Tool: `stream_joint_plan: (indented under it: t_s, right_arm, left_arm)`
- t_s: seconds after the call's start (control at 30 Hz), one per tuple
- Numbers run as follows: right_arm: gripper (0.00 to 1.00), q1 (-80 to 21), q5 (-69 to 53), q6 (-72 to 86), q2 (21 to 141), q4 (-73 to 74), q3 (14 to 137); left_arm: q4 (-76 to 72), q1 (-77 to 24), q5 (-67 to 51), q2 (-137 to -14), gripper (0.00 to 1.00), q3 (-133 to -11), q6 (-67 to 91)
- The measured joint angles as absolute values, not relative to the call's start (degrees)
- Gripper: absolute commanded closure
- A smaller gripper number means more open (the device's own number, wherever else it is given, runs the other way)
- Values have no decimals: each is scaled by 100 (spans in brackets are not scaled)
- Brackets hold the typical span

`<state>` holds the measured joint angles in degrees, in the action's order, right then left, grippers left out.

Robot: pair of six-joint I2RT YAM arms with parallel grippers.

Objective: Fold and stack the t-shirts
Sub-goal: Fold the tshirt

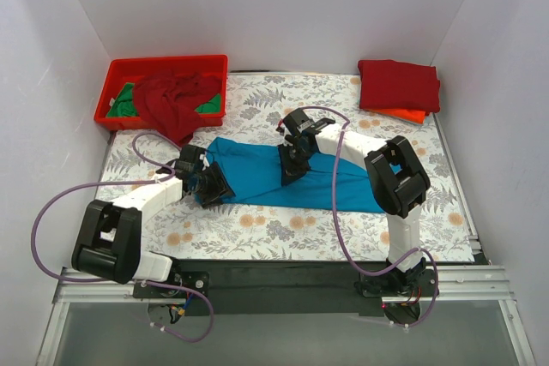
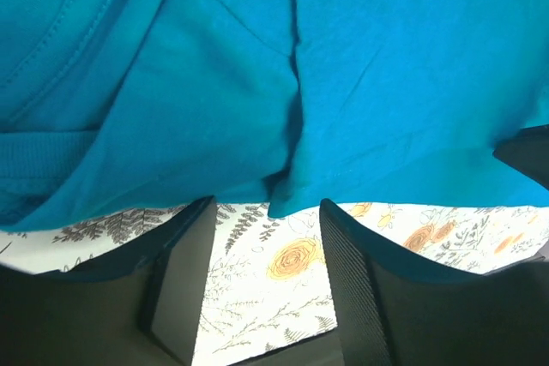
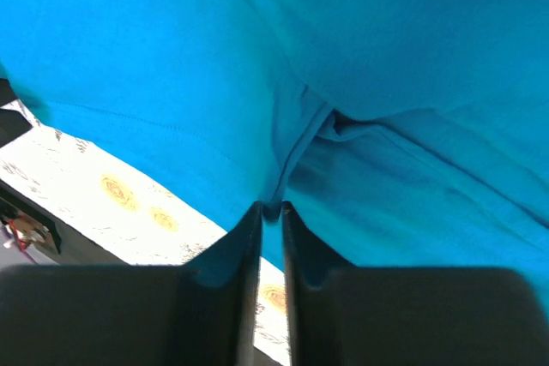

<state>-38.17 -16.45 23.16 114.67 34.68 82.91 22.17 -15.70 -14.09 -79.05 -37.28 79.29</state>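
**On the floral tabletop (image 1: pixel 257 233), a teal-blue t-shirt (image 1: pixel 253 173) between two tools**

Across the middle of the tabletop, the teal-blue t-shirt lies stretched from left to right, its cloth doubled over in long folds. The left tool (image 1: pixel 210 186) sits low at the shirt's left end. Its wrist view shows the black fingers (image 2: pixel 180 280) standing well apart with only printed flowers between them, just short of the hem and holding nothing. The right tool (image 1: pixel 290 169) points down onto the middle of the shirt. Its fingers (image 3: pixel 232 297) are drawn almost together, leaving a thin slit, and a raised crease of teal cloth runs straight in between the tips.

At the far left corner, a red tray (image 1: pixel 120 66) holds a crumpled dark red t-shirt (image 1: pixel 171 100), which spills over the tray's near rim towards the teal one. A green t-shirt (image 1: pixel 127 102) shows beneath it. At the far right corner, well apart from the arms, a folded dark red t-shirt (image 1: pixel 399 83) rests squarely on an orange t-shirt (image 1: pixel 405 114), of which only the near edge shows.
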Motion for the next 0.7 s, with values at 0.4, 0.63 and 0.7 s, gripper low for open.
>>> stream_joint_plan:
  t_s: [0.4,0.63,0.7]
  right_arm:
    - [56,-3441,-1317,2226,10989,3944,8538]
    - [56,-1723,-978,1874,10204,3979,8462]
    - [57,-1253,-821,1747,10092,4003,8348]
  left_arm:
    - [2508,-1153,-958,-8779,45,-5876,7470]
    - [2309,-766,-917,-10224,46,-6871,7170]
    - [2285,-760,-919,-10503,47,-7015,7113]
